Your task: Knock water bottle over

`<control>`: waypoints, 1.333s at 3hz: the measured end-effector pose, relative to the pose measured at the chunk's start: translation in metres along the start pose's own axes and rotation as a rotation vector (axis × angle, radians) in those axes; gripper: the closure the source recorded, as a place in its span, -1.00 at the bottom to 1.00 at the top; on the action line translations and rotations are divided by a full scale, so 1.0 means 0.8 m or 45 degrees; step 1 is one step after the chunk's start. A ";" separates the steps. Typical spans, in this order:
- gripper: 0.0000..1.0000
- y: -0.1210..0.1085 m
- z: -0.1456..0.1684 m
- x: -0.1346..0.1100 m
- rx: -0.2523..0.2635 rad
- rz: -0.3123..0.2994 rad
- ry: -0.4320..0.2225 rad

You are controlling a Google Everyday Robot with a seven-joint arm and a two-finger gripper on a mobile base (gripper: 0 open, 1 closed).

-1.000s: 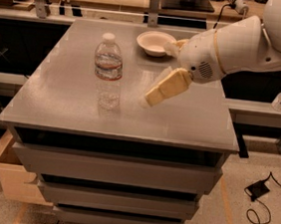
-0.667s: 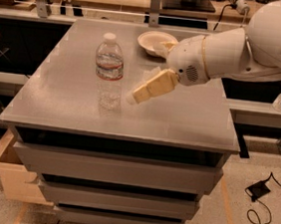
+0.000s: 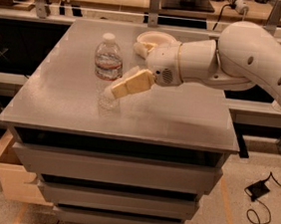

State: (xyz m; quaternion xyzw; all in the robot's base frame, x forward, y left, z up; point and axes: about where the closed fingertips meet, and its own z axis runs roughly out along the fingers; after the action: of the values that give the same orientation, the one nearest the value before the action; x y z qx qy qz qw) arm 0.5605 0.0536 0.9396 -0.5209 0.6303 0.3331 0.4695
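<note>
The water bottle (image 3: 108, 63), clear ribbed plastic with a white cap and a narrow label band, stands upright on the grey table (image 3: 180, 113), left of the middle. My gripper (image 3: 116, 90), cream-coloured at the end of the white arm, reaches in from the right. Its tip is at the bottle's right side, about halfway up, touching it or nearly so.
A shallow white bowl (image 3: 156, 37) sits at the back of the table, behind the arm. The table is a drawer cabinet with an open cardboard box (image 3: 4, 170) at its lower left. Benches and rails stand behind; cables (image 3: 259, 196) lie on the floor at right.
My gripper has moved left across the table, from well right of the bottle to its side. The bottle still stands upright in the same spot.
</note>
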 end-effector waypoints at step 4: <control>-0.66 0.011 0.058 -0.022 -0.082 0.006 -0.190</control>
State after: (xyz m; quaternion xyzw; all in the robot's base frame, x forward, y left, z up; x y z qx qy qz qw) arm 0.5636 0.1039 0.9403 -0.5081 0.5837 0.3922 0.4974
